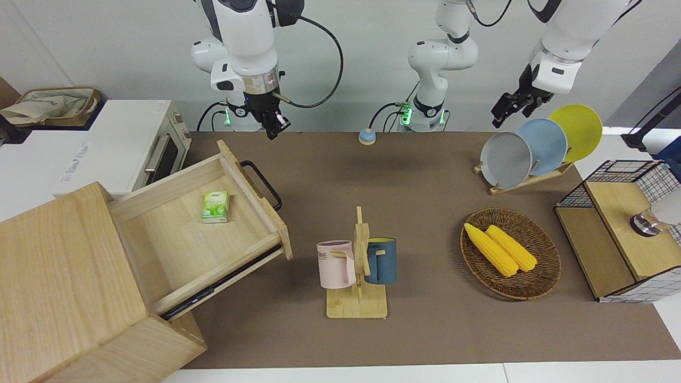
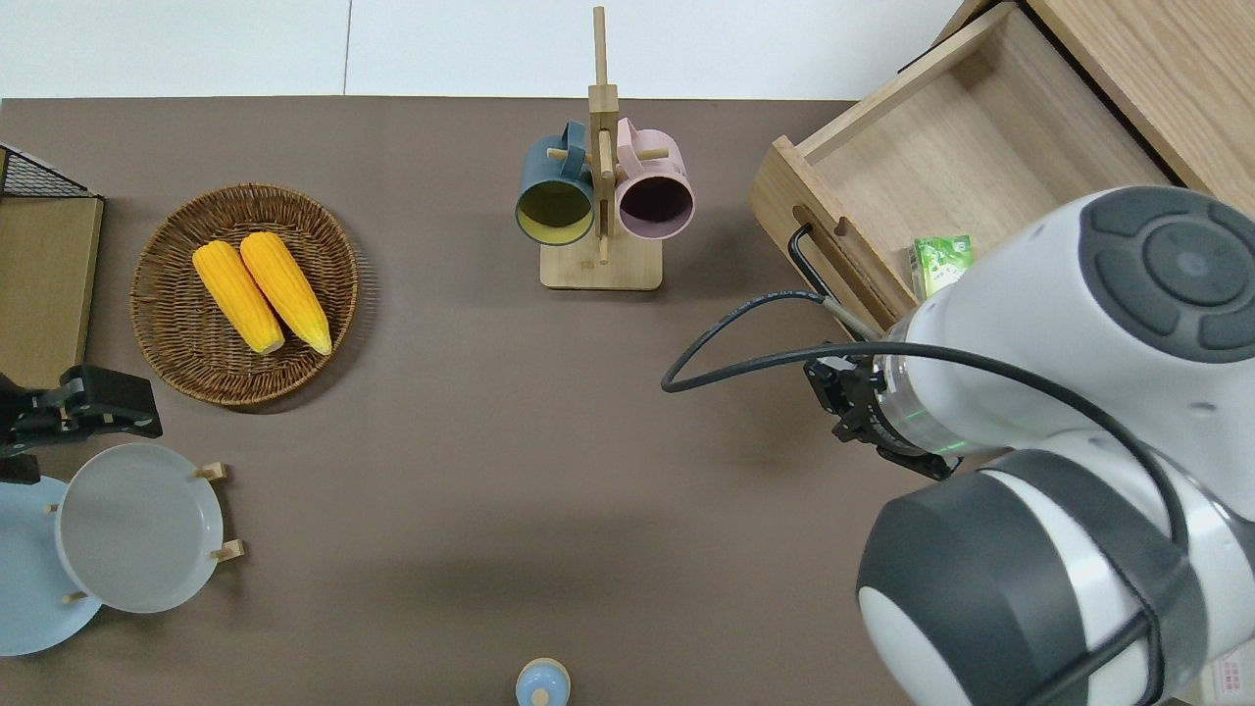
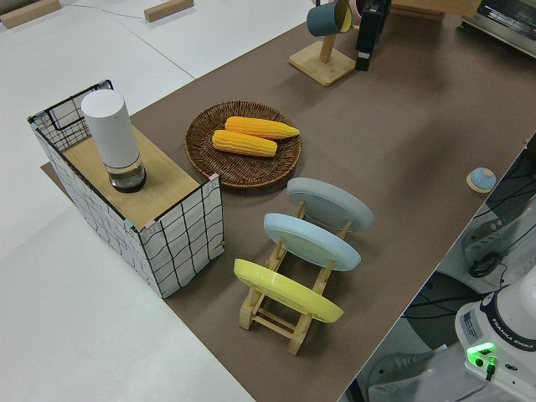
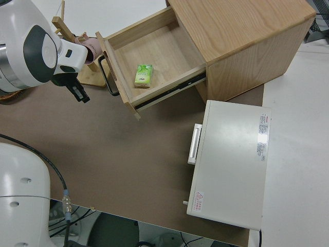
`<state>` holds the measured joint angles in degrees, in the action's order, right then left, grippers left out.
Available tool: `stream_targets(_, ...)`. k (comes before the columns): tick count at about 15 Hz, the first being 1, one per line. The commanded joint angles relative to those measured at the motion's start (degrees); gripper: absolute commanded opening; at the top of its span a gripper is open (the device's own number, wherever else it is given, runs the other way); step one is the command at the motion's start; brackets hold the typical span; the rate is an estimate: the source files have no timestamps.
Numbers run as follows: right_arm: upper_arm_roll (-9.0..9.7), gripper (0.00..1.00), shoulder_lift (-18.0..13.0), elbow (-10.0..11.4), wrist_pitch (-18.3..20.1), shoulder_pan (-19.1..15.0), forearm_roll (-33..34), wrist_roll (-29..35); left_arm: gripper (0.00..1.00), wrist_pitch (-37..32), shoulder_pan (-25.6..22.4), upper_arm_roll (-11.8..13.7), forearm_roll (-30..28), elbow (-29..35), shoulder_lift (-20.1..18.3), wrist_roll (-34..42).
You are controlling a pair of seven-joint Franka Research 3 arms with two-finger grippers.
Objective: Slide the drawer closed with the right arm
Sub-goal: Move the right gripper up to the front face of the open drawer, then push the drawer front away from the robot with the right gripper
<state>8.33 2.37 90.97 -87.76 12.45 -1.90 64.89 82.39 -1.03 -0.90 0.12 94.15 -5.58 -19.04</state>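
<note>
The pale-wood drawer [image 1: 175, 250] stands pulled far out of its big wooden box [image 1: 58, 287], with its black bar handle [image 1: 262, 183] facing the middle of the table. A small green carton [image 1: 215, 206] lies inside. My right gripper [image 1: 273, 132] is shut and empty, up in the air. In the overhead view it [image 2: 833, 392] is over the brown mat, just off the drawer front [image 2: 833, 245], by the end of the handle nearer to the robots, apart from it. The right side view shows the gripper [image 4: 82, 96] beside the handle [image 4: 107, 73]. My left arm is parked.
A white toaster oven [image 1: 133, 143] stands beside the wooden box, nearer to the robots. A mug rack [image 1: 357, 266] stands mid-table. A corn basket [image 1: 548, 276], a plate rack [image 1: 532, 151] and a wire-mesh box [image 1: 612, 229] are at the left arm's end.
</note>
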Motion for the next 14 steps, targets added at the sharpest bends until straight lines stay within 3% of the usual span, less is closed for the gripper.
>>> stream_targets(1,0.81,0.023,0.3,1.7,-2.1,0.8,-1.3,4.1,0.99,-0.1,0.2,0.3,-0.2,0.0,-0.5,0.6)
stream_targets(14,0.63,0.023,4.2,3.7,-6.7,1.9,-0.5,5.9,0.99,-0.1,0.2,0.3,-0.2,0.0,-0.5,0.6)
